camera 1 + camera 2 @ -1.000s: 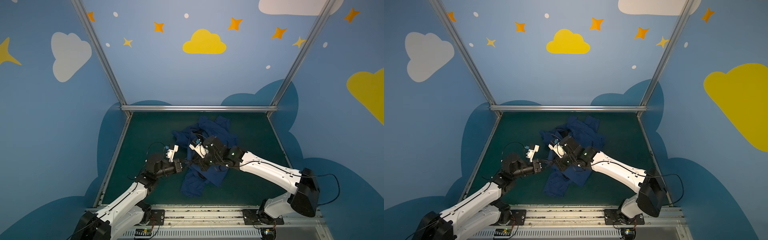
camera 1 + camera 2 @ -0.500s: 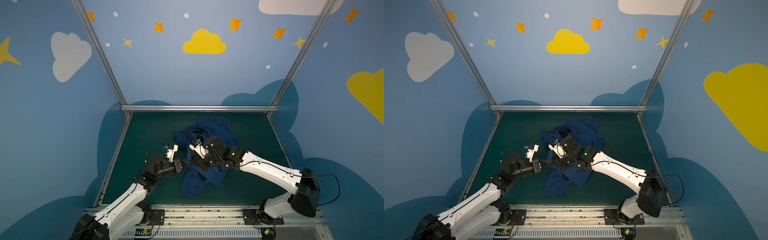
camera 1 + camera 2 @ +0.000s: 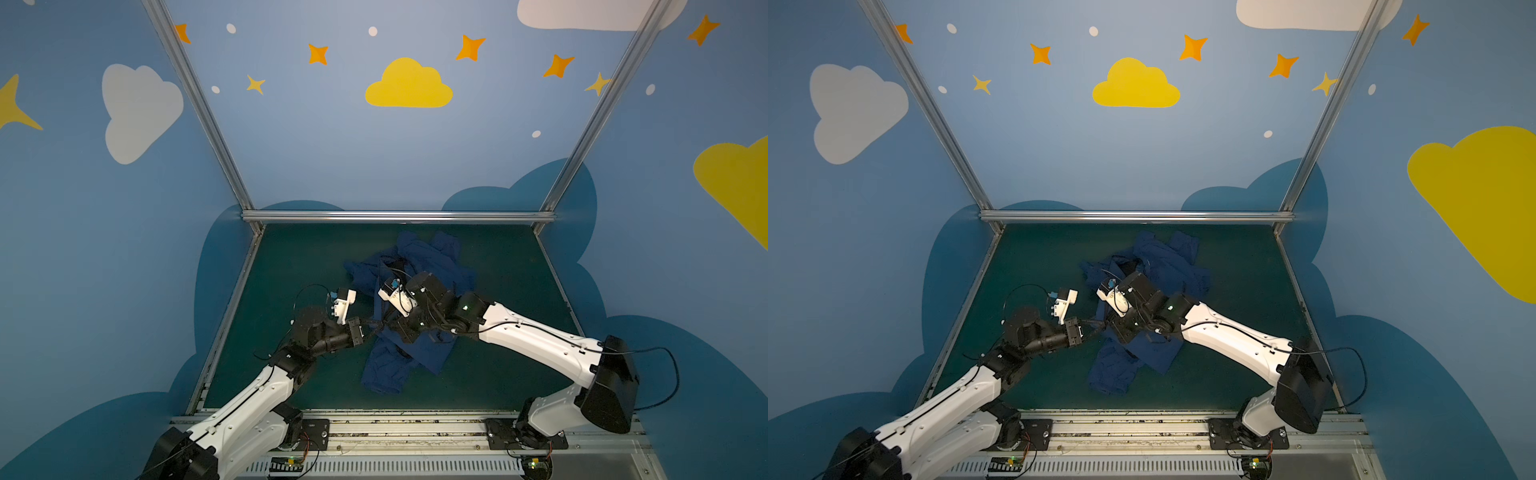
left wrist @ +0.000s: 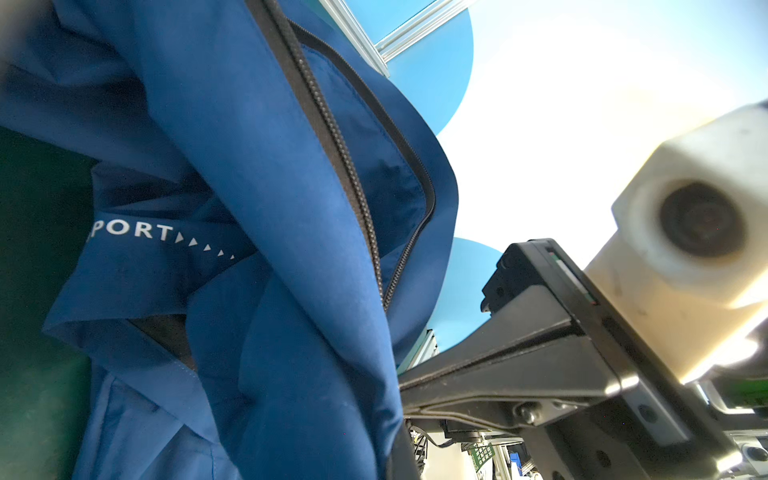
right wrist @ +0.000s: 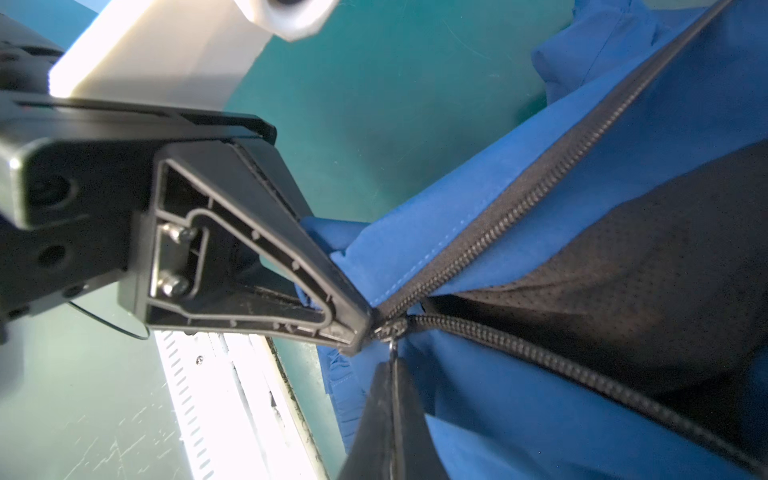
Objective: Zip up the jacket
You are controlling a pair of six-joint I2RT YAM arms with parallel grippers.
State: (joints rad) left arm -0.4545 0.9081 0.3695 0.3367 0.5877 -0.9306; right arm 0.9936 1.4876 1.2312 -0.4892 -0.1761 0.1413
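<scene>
Two claws clamp the crumpled jacket [image 3: 432, 266] on the table [image 3: 291, 270]: my left claw [image 5: 363, 333] pinching the hem, my right claw [image 5: 392, 374] gripping the zipper pull [image 5: 393, 347], slider [image 5: 390, 327] at the bottom, nearly all teeth [image 5: 540, 183] unjoined.

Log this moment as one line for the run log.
left gripper: shut on jacket hem beside slider | right gripper: shut on zipper pull | teeth: apart beyond slider | zip-up: not done

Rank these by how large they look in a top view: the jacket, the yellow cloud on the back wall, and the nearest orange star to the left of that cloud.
1. jacket, largest even though partly hidden
2. yellow cloud
3. orange star, clearly smallest
</scene>
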